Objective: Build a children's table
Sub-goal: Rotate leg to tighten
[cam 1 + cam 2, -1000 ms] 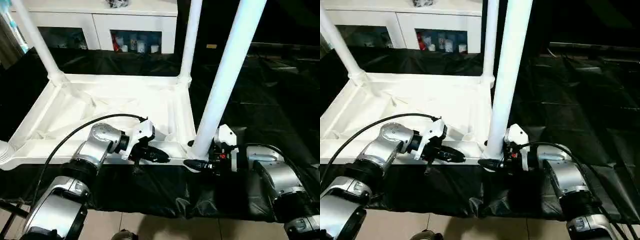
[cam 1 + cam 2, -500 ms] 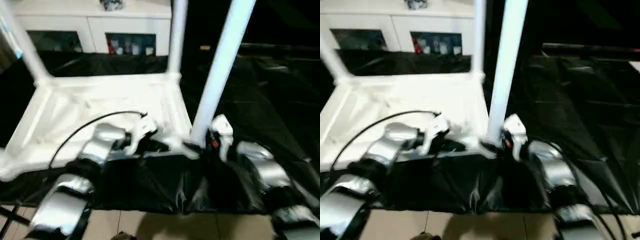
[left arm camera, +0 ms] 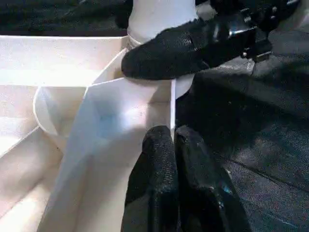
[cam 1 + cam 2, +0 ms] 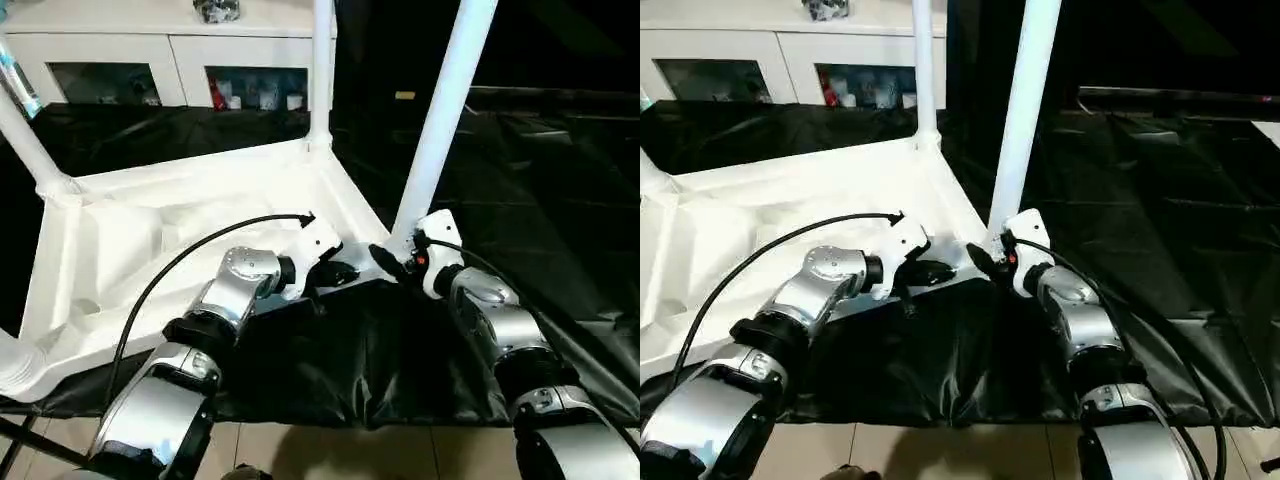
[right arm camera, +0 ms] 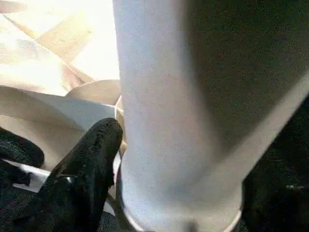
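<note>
Gripping the near leg (image 4: 440, 120) at its socket, the right tool (image 4: 388, 262) pinches it; the left tool (image 3: 175, 145), pressed together, nips the top's (image 4: 150, 230) near rim. A crooked leg could pop out.

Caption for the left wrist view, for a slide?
Left gripper shut on tabletop rim; right gripper at the near-right leg base.

near leg (image 4: 440, 120) top cut off, cabinet (image 4: 170, 40) contents too small to tell
</note>
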